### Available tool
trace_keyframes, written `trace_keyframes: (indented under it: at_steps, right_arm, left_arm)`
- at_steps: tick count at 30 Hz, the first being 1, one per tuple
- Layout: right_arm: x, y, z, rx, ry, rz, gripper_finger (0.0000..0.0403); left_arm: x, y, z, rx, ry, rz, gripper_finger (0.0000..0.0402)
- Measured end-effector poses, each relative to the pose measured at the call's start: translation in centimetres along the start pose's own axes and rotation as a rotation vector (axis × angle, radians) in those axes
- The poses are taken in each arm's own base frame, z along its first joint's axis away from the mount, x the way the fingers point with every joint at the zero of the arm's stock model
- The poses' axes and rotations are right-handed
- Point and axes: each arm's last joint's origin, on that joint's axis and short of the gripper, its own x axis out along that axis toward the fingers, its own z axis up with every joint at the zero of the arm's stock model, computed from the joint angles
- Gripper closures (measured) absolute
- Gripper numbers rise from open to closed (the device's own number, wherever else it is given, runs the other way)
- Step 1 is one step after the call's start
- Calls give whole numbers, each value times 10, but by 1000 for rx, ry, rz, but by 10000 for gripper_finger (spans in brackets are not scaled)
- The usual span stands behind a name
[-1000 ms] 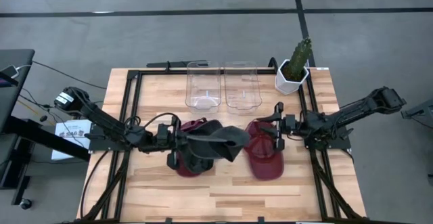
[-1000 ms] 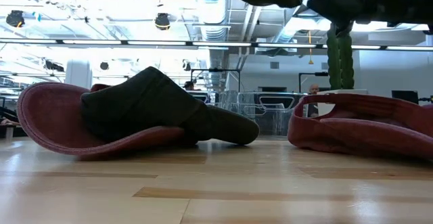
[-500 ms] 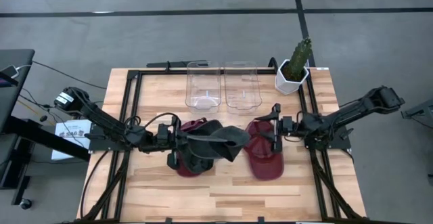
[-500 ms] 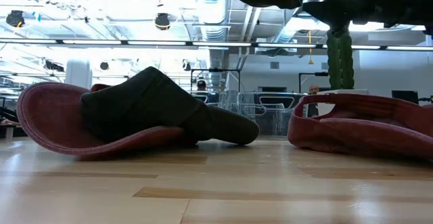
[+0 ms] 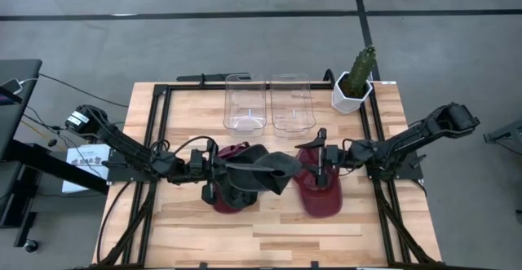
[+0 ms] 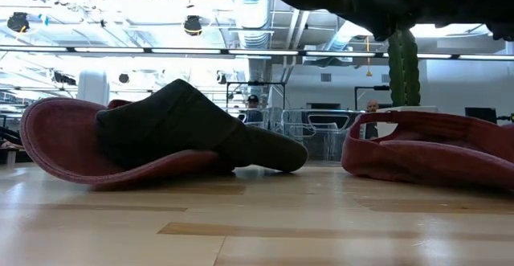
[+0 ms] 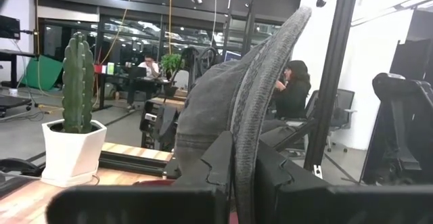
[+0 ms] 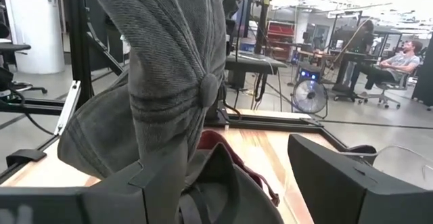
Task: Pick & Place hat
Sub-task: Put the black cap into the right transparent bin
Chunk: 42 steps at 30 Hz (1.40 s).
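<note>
Left wrist view: left fingers (image 7: 237,176) pinch the grey hat (image 7: 230,95); right wrist view: right fingers (image 8: 162,183) spread before it.

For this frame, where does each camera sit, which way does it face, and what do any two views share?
High: overhead, straight down on table, both arms, left gripper, right gripper.
Low: table height, level across at grey cap; arms overhead.
Left wrist: past its fingers pinching the grey cap's brim, toward cactus.
Right wrist: past open fingers at the grey cap.
Shared: grey cap in all; cactus in three.
</note>
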Motion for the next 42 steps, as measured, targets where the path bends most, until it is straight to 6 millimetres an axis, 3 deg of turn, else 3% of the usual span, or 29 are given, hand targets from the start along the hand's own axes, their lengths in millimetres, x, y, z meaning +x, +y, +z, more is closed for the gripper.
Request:
trace_keyframes:
  at_steps: [16, 29, 42]
  right_arm:
    - [-12, -5, 3, -62, 101, -11, 153]
    - [-30, 5, 17, -50, 60, 75, 153]
    - [-16, 3, 8, -46, 59, 30, 153]
  left_arm:
    - [0, 0, -1, 4, 7, 0, 376]
    - [4, 8, -4, 25, 33, 32, 376]
    - [4, 8, -4, 25, 34, 33, 376]
